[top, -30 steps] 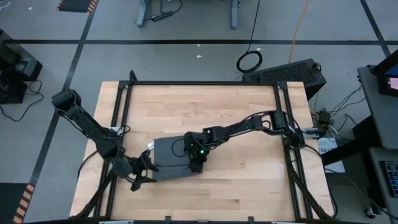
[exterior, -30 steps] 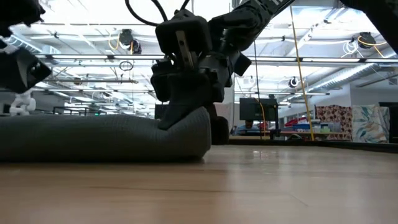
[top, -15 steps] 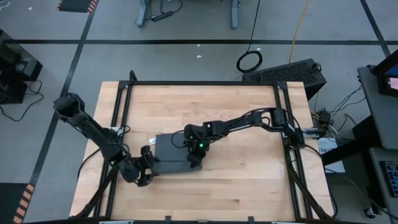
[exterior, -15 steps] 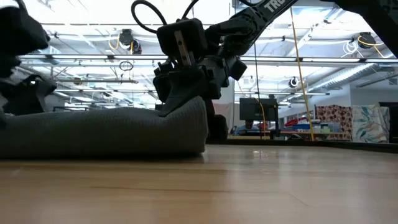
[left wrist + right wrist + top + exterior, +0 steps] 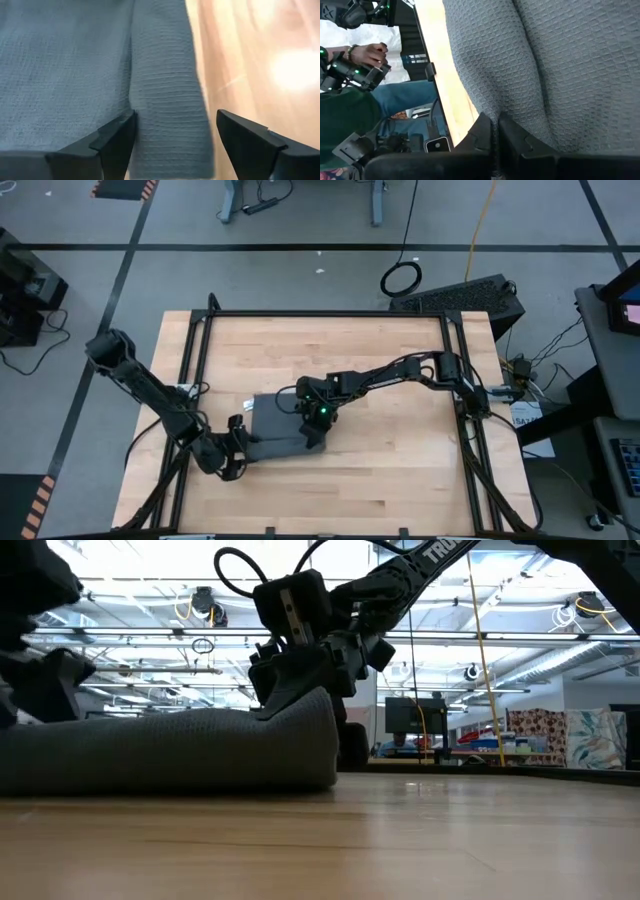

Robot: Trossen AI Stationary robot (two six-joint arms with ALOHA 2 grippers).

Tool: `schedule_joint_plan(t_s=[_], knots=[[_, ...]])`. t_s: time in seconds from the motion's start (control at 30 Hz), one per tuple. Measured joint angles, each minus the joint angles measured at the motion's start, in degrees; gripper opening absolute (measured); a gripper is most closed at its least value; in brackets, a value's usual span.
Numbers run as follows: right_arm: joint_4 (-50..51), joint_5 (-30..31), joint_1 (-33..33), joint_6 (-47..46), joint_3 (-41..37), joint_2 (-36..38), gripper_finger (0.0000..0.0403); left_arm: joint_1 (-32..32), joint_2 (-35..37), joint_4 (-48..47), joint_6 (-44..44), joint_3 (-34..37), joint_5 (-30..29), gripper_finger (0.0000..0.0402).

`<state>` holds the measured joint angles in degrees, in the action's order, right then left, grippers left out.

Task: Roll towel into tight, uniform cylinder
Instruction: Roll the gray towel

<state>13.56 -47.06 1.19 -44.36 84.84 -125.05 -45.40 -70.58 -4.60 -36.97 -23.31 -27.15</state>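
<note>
From above, we saw the towel (image 5: pixel 274 430) lying partly rolled near the front of the table (image 5: pixel 400 470), between our left gripper (image 5: pixel 232 458) and our right gripper (image 5: pixel 312 432). From low down it looked soft, light and floppy. Up close, our left fingers (image 5: pixel 112 142) stood open around its rolled edge, a good place to hold, while our right fingers (image 5: pixel 520 140) were closed on the cloth.

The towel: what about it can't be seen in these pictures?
- Towel white tag: only a tiny pale speck at its edge in the high view; too small to be sure.
- Its left end: cut off by the low view's edge.
- How tightly it is rolled: the right end effector covers its top.
</note>
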Motion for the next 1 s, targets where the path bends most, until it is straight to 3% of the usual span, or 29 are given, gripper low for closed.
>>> schedule_joint_plan(t_s=[0.3,0.77,0.87,1.0], knots=[[0.0,-1.1,0.0,0.0,0.0,0.0,0.0,0.0,3.6,-1.8,3.5,-2.4,1.8,0.0277],[-0.1,-1.0,0.0,0.3,0.0,0.0,0.0,0.8,-7.5,-1.7,1.9,-0.9,1.4,0.027],[-0.1,-1.0,0.0,1.4,0.0,0.0,0.0001,1.1,-7.9,-1.7,0.1,-0.9,1.5,0.0234],[-0.1,-1.4,-0.5,1.9,0.0,0.0,0.001,2.8,-6.3,-1.6,-4.6,-0.9,5.1,0.0138]])
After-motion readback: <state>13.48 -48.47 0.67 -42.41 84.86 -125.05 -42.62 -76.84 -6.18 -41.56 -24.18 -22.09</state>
